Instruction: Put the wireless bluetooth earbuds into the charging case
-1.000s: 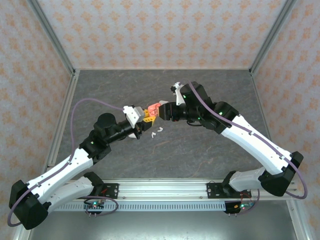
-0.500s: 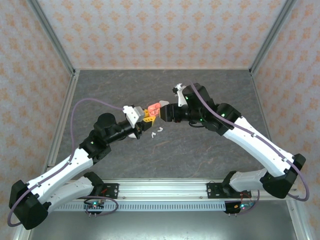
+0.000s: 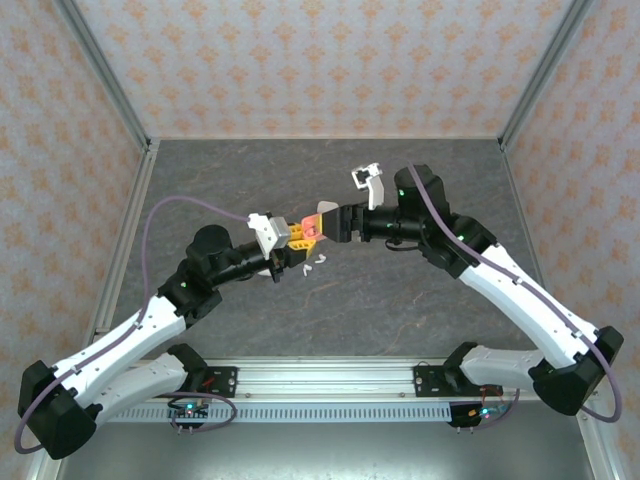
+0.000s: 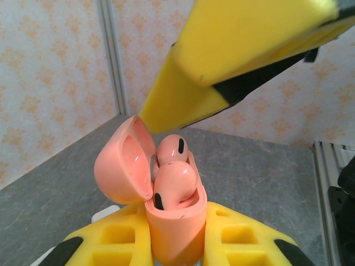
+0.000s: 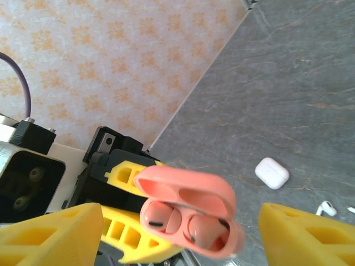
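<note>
Since earlier frame: right gripper jaws spread wide, wrist swung toward upper right. Its yellow ribbed fingers flank, without touching, glossy salmon-pink pebble-shaped plastic charging case at lower centre. Left gripper clamps case base; case axis upright, lid hinged open leftward. Two smooth pink earbuds seated in wells. Loose white earbuds on grey stone-look table just below; both arms about equally near.

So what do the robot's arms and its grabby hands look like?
The left arm and right arm are white tubes with chunky black joints, and a purple cable loops along each. The left gripper and right gripper have blocky yellow fingers with square pockets and black bits.
</note>
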`<move>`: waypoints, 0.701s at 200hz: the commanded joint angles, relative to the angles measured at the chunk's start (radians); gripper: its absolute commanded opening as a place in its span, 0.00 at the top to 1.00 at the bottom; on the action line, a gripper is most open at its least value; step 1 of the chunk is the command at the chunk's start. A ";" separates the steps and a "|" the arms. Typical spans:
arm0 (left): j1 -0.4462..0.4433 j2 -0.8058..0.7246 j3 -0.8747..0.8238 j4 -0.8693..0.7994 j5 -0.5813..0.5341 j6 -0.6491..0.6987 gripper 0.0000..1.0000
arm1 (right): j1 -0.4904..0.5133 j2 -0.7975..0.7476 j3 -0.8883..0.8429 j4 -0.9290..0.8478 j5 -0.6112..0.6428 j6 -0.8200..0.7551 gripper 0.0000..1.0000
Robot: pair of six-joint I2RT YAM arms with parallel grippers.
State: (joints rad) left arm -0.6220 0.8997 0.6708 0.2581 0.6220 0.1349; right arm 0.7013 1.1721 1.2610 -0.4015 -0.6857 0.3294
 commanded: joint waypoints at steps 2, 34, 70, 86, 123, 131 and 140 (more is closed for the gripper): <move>-0.008 -0.002 0.038 0.026 0.056 -0.011 1.00 | -0.003 0.036 0.002 0.059 -0.076 0.002 0.26; -0.008 0.008 0.042 0.017 0.065 -0.008 1.00 | -0.003 0.038 0.002 0.090 -0.112 0.001 0.29; -0.008 0.024 0.046 0.008 0.070 -0.005 1.00 | -0.003 0.018 0.000 0.120 -0.131 -0.023 0.33; -0.008 0.027 0.046 0.003 0.067 -0.004 1.00 | -0.003 -0.008 -0.008 0.135 -0.141 -0.046 0.33; -0.008 0.025 0.041 0.001 0.059 -0.003 1.00 | -0.003 -0.071 -0.051 0.175 -0.153 -0.072 0.33; -0.008 0.025 0.042 0.001 0.058 -0.002 1.00 | -0.003 -0.083 -0.061 0.174 -0.152 -0.080 0.33; -0.008 0.025 0.041 0.002 0.056 -0.004 1.00 | -0.003 -0.098 -0.076 0.175 -0.146 -0.084 0.33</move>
State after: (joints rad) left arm -0.6304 0.9211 0.6884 0.2619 0.6815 0.1326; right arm 0.6968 1.1378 1.2034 -0.3069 -0.7925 0.2863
